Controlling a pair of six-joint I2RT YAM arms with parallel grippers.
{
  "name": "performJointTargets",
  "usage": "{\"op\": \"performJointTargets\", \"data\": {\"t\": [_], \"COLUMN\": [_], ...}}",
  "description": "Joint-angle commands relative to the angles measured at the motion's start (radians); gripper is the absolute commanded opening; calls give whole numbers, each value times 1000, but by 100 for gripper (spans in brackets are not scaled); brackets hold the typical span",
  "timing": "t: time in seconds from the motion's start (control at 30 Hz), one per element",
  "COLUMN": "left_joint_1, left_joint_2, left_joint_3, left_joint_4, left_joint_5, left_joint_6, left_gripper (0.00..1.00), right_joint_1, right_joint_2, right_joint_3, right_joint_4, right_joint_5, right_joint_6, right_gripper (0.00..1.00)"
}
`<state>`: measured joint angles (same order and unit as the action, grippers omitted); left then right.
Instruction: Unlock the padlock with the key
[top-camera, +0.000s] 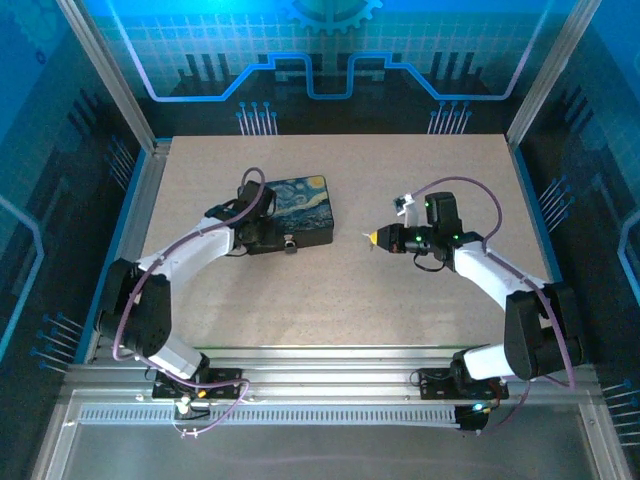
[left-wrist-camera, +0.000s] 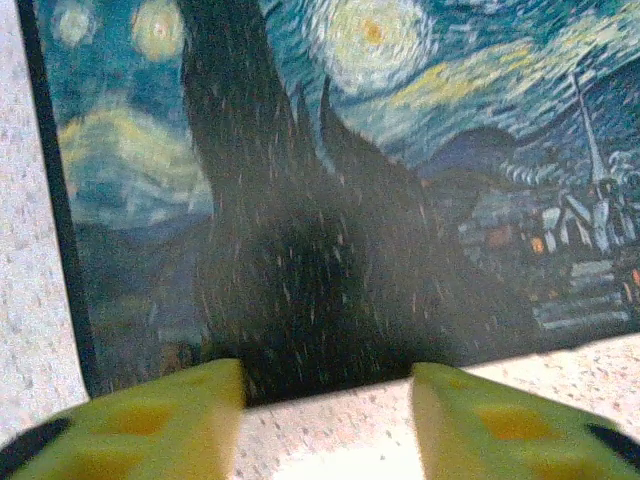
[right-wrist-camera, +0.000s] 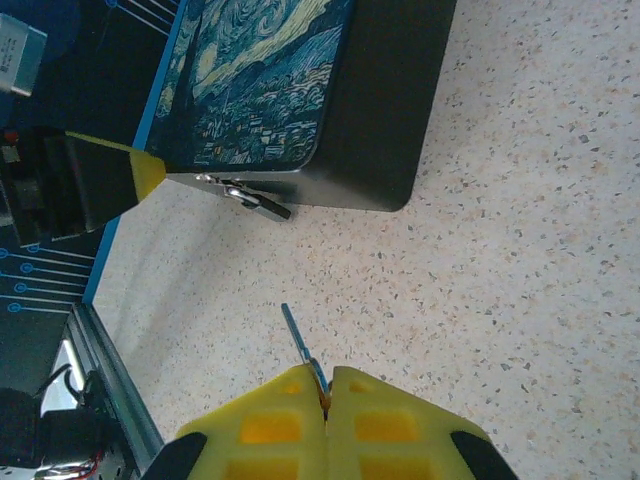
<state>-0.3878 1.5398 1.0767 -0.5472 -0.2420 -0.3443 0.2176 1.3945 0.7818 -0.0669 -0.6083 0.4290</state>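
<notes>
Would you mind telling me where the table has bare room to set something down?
Widest: the near middle of the table, bordered by the left arm, right arm and the box. The far strip behind the box is free too. Crowded: the box's near side, around the padlock.

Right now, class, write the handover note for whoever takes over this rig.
Left gripper: open at the box edge, holding nothing.
Right gripper: shut on the key, whose blade points toward the padlock; bare table lies between them.
Padlock: on the box's front side, too small to tell how its shackle sits.
Done: key is in hand.
Left: bring the key to the padlock, insert it and turn.
</notes>
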Motion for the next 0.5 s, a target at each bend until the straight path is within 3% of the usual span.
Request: {"op": "performJointTargets", "data": {"t": [0.0,0.2,0.47], "left_joint_1": [-76,-163,-178], "left_joint_2": [-59,-3,187], "left_joint_3": [11,-27,26], "left_joint_4": [-103,-45,119], "left_joint_5": [-47,-108,-126], "left_joint_6": [-148,-340,-367], "left_gripper": [56,61,64], "right_joint_1": [13,18,19], "right_joint_2": [1,-4,-15], "right_joint_3": [24,14,42], "right_joint_4": [2,10,-37], "right_joint_5": [7,9,15], "right_joint_6": [7,13,-11], "right_gripper": [0,0,0]}}
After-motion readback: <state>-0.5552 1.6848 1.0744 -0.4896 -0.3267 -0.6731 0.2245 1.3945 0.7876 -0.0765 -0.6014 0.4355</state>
